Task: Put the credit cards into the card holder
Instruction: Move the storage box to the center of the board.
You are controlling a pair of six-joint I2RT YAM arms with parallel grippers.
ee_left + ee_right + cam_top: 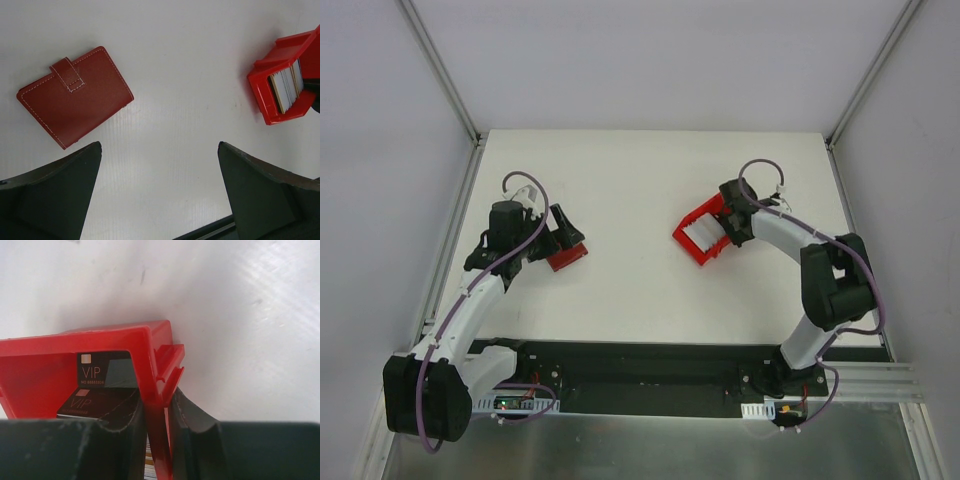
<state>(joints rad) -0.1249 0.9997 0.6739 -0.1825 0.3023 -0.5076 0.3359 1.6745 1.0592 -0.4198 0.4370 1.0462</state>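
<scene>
The red card holder lies closed and flat on the table, its tab fastened; in the top view it sits just right of my left gripper. My left gripper is open and empty, hovering near it. The credit cards stand stacked in a red plastic bin. A dark VIP card shows inside the bin. My right gripper is shut on the bin's wall, one finger inside, one outside.
The white table is framed by aluminium rails and grey walls. A black base rail runs along the near edge.
</scene>
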